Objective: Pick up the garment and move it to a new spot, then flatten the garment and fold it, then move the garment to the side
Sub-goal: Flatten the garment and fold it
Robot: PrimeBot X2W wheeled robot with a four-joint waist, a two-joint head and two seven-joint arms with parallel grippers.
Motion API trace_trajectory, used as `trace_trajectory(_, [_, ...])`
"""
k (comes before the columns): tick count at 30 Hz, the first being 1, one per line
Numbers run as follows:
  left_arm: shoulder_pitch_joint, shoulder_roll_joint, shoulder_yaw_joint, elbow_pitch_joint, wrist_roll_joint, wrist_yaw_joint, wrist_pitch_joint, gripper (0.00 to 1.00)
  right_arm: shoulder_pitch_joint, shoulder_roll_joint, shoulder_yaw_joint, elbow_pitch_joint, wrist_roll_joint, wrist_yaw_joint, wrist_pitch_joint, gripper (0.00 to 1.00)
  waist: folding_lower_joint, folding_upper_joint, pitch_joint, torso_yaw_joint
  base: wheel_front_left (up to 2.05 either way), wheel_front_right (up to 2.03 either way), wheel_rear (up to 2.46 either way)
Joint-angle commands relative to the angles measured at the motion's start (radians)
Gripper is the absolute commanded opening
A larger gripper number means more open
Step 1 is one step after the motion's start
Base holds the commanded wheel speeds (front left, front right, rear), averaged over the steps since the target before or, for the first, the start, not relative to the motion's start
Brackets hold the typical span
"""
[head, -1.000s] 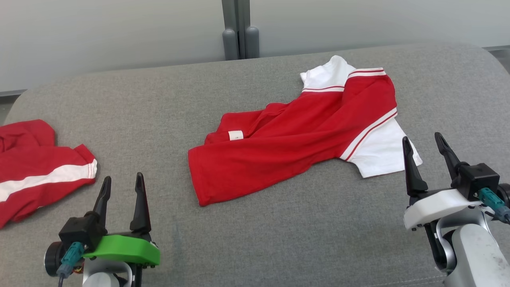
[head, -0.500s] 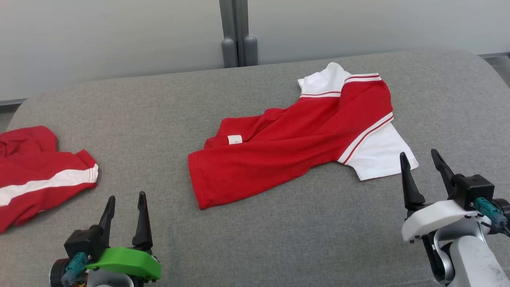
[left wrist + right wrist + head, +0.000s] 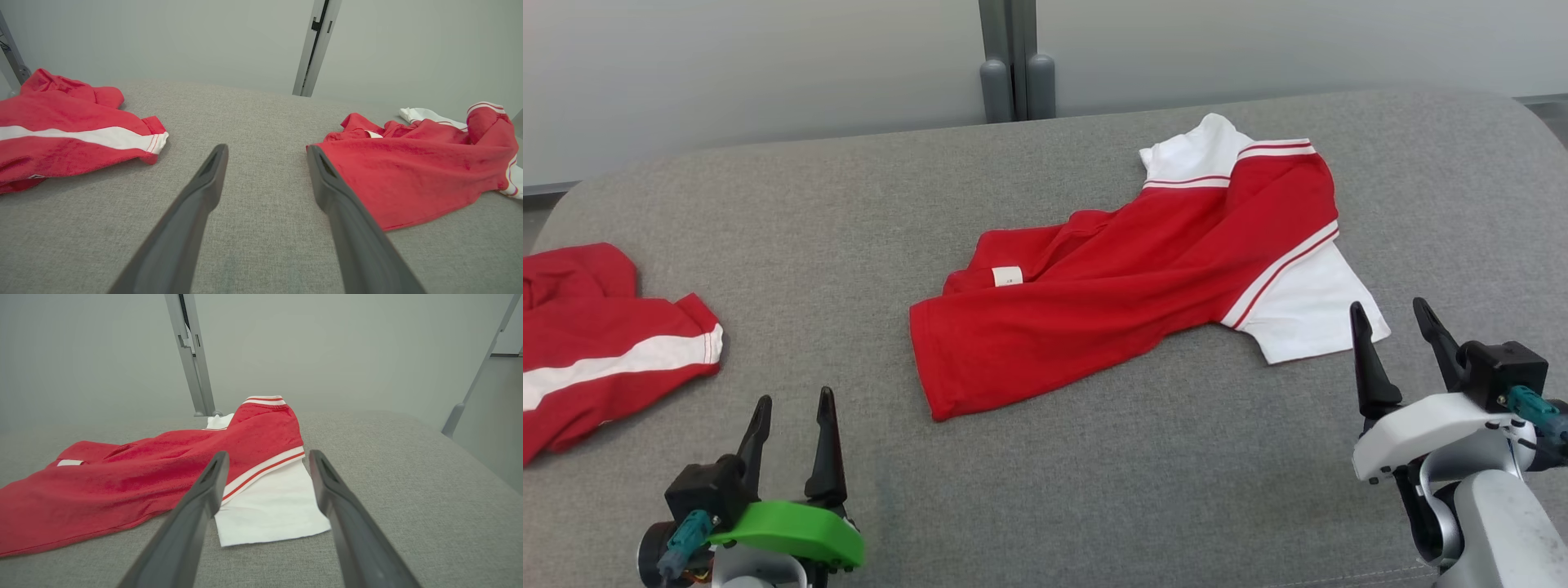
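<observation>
Head view: both grippers are spread as wide as they go and holding nothing. The left gripper [image 3: 794,398] and right gripper [image 3: 1387,306] hover over the grey woven fabric cushion [image 3: 1094,490]. The red and white short-sleeved cotton shirt [image 3: 1127,278] lies crumpled ahead of the right gripper and off to its left, with its white sleeve just past those fingertips. My main worry is the other red garment with the white stripe [image 3: 605,351], out to the left of the left gripper. It has the same colours, so I could easily go for the wrong one. That one is also cut off by the frame edge.

Left wrist view: the shirt's red hem sits just right of the right finger, with bare cushion between the tips. If I close from here I'd probably get nothing, or just snag the cushion weave.

Right wrist view: the white sleeve lies between and beyond the fingers. The shirt is doubled over itself, so a shallow pinch would likely catch only the top layer and it'd peel open or drag mid-lift.

Hard to make out: how many layers are under the red fold, where the collar is, and what the little white label says.
</observation>
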Motion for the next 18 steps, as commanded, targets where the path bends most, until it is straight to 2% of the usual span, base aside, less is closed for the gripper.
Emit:
trace_trajectory(1, [-0.023,0.003,-0.007,0.001,-0.018,-0.001,0.000,1.00,-0.017,-0.010,-0.001,0.009,0.018,0.000,0.025,1.00,0.0000,0.0000,0.008,0.000,0.00,0.00,0.00])
trace_trajectory(11, [-0.134,0.004,-0.247,0.172,-0.083,-0.023,0.032,1.00,-0.179,-0.094,-0.058,0.147,0.050,0.000,0.313,1.00,0.0000,0.0000,0.084,0.007,0.00,0.00,0.00])
trace_trajectory(18, [-0.246,0.004,-0.352,0.279,-0.119,0.001,0.057,1.00,-0.308,-0.120,-0.064,0.279,0.018,0.000,0.366,1.00,0.0000,0.0000,0.159,0.019,0.00,0.00,0.00])
